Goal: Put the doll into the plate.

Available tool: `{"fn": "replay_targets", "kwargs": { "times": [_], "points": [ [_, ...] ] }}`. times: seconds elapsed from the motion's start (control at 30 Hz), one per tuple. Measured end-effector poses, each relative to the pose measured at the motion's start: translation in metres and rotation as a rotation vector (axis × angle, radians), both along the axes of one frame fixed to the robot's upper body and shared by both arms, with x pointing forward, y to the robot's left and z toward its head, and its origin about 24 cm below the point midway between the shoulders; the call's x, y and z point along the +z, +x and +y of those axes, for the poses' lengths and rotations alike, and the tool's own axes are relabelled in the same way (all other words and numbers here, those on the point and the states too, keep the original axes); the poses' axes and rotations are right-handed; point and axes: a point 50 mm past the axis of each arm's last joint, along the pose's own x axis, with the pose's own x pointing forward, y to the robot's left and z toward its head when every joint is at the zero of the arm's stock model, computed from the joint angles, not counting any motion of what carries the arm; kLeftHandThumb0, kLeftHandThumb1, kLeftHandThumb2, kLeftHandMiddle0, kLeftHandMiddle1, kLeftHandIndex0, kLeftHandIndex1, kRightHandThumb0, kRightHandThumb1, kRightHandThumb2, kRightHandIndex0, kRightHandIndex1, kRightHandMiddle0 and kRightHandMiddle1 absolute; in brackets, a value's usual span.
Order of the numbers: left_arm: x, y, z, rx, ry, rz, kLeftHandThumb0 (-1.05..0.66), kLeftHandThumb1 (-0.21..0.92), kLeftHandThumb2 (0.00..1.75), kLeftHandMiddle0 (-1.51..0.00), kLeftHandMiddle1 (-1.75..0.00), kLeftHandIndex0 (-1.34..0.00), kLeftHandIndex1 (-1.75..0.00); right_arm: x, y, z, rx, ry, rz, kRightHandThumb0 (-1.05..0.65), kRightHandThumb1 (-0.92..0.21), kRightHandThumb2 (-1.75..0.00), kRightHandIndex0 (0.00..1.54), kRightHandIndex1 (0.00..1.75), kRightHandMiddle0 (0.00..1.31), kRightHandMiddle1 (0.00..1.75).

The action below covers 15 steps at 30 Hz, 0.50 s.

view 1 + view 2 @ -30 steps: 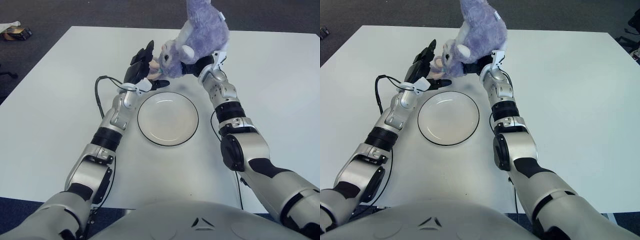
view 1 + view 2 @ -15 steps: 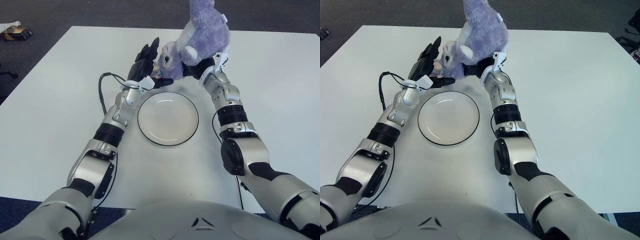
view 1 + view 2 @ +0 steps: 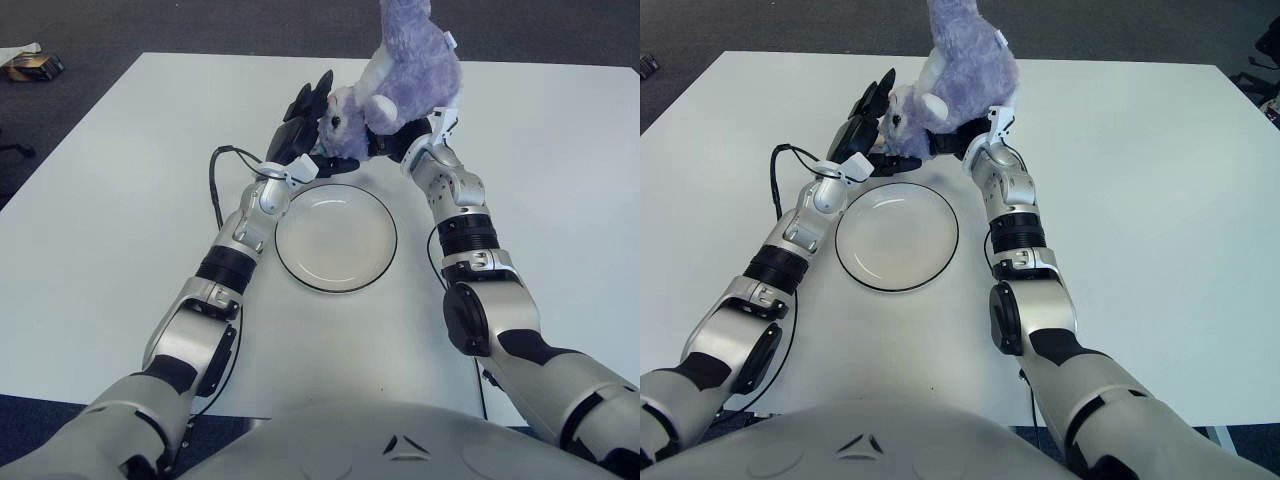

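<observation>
Both hands (image 3: 345, 135) around doll (image 3: 400, 70) above plate (image 3: 336, 237)

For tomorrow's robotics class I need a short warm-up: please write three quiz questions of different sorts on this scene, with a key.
1. True or false: the doll already lies in the plate.
2. Multiple choice: where is the doll's head? A) on the table's near edge B) between the two robot hands, beyond the plate's far rim C) under the plate
3. Fill in: the left robot hand is against the doll's ____.

Key:
1. False; the plate holds nothing and the doll is held up.
2. B; the right robot hand grips the doll from below.
3. Face.
</observation>
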Motion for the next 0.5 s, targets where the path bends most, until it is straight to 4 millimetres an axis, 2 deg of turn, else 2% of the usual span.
{"fn": "replay_targets", "kwargs": {
  "times": [0.3, 0.5],
  "points": [
    [0.0008, -0.0052, -0.0037, -0.049, -0.044, -0.083, -0.92, 0.75, 0.05, 0.0, 0.0, 0.0, 0.0, -0.0022, -0.0012, 0.0011, 0.021, 0.025, 0.05, 0.0, -0.07, -1.56, 0.85, 1.62, 0.57, 1.75],
    [0.0005, -0.0065, -0.0058, -0.068, -0.05, -0.133, -0.87, 0.75, 0.07, -0.02, -0.01, 0.0, 0.0, -0.0048, -0.002, 0.0015, 0.026, 0.052, 0.09, 0.0, -0.08, -1.57, 0.82, 1.66, 0.56, 1.75]
  ]
}}
